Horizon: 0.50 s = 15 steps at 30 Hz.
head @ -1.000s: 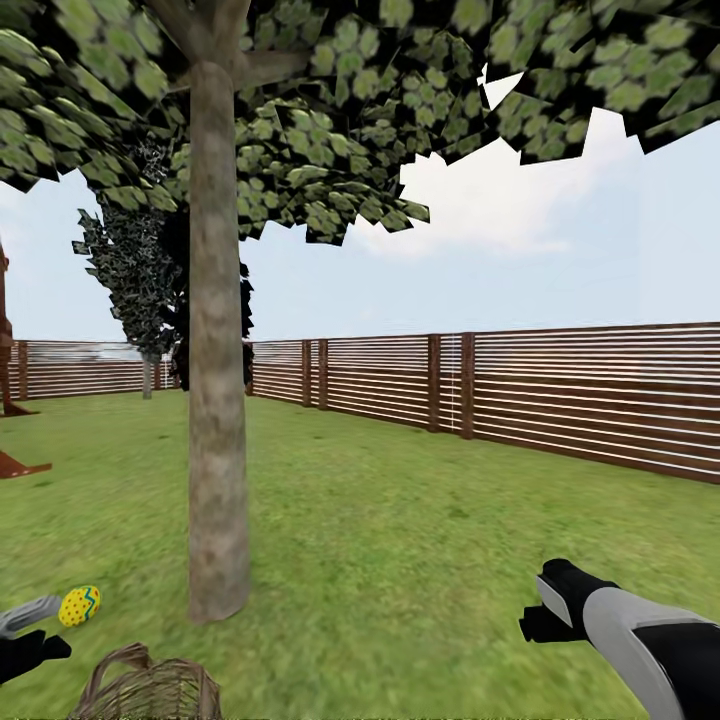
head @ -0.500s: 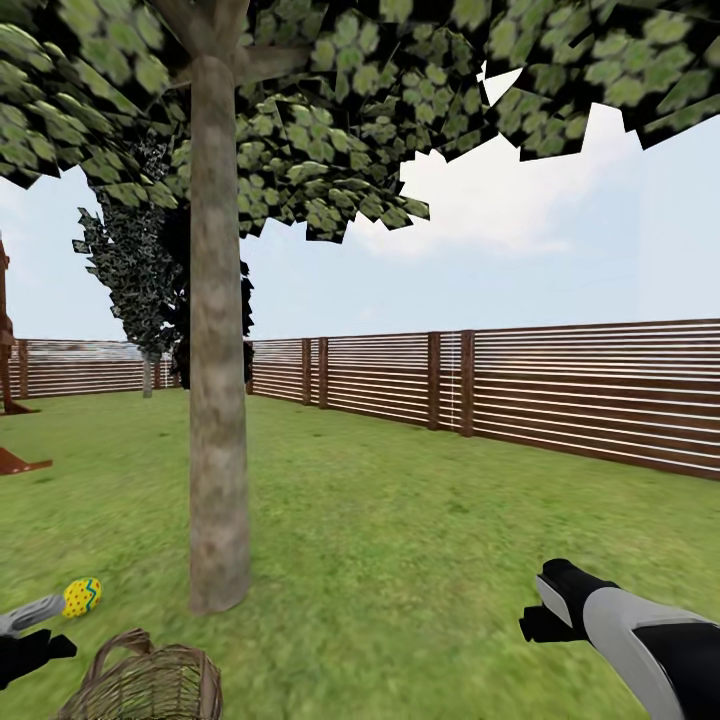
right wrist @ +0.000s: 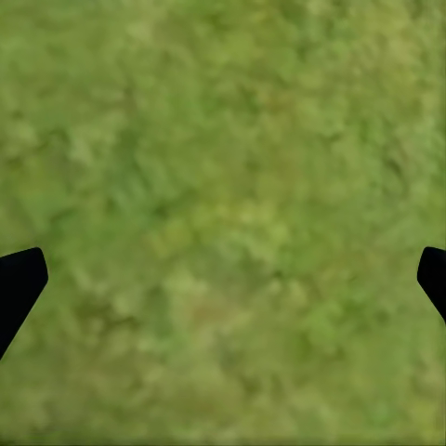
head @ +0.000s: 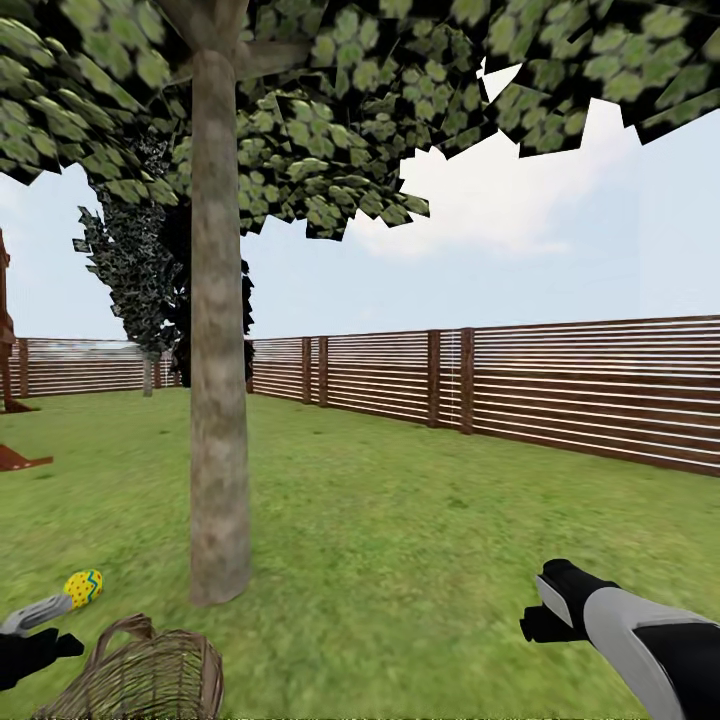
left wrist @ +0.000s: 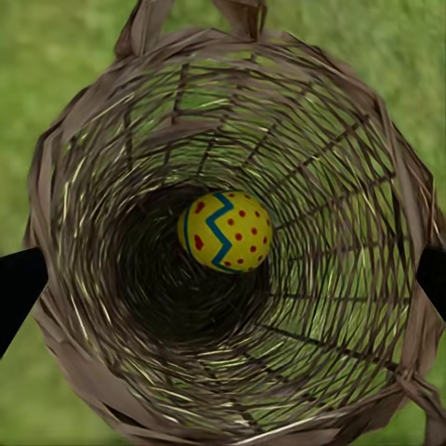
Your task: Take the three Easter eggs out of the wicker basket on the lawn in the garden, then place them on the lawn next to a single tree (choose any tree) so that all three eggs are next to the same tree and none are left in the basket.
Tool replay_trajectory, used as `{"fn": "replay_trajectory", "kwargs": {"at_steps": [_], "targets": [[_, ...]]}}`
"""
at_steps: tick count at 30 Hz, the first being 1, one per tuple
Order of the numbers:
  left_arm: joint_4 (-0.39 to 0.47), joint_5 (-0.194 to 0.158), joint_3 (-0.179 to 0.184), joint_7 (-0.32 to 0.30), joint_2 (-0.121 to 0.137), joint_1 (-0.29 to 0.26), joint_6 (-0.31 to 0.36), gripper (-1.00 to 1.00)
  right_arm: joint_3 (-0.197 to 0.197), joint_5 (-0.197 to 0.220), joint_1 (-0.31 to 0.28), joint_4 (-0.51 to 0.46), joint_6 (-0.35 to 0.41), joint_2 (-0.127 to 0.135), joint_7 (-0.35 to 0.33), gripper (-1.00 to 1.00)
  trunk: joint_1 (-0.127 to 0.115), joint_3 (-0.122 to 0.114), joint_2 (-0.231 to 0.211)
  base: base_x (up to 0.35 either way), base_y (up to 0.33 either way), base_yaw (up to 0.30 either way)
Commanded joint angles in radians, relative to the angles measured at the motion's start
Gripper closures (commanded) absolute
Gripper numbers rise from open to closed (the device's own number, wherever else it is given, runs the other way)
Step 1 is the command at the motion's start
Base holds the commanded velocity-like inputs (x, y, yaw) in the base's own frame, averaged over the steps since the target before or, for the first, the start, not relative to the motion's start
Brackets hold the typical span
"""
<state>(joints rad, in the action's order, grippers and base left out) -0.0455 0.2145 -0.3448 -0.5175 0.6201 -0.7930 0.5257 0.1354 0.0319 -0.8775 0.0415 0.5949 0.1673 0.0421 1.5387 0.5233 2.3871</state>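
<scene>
Left pincer point(left wrist: 223, 279) apart over wicker basket point(head: 150, 675) | right pincer point(right wrist: 223, 279) apart | basket shifted up in view

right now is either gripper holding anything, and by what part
Nothing is held. The left gripper hangs open above the wicker basket, with an Easter egg lying inside. The right gripper is open over bare lawn.

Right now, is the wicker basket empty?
No. The left wrist view looks down into the wicker basket and shows one Easter egg at its bottom. Another egg lies on the lawn.
</scene>
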Motion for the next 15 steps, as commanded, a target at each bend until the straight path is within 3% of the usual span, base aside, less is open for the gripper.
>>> {"fn": "replay_trajectory", "kwargs": {"at_steps": [1, 15], "targets": [[-0.002, 0.009, -0.009, -0.002, 0.0, -0.002, 0.002, -1.0, 0.006, 0.003, -0.001, 0.001, 0.002, 0.0, 0.001, -1.0, 0.004, 0.005, 0.008, 0.0, 0.0, 0.0], [-0.001, 0.007, -0.01, -0.003, -0.003, -0.002, 0.002, -1.0, 0.006, 0.003, -0.001, 0.001, 0.002, -0.001, 0.001, -1.0, 0.057, 0.048, 0.106, 0.0, 0.0, 0.0]]}}
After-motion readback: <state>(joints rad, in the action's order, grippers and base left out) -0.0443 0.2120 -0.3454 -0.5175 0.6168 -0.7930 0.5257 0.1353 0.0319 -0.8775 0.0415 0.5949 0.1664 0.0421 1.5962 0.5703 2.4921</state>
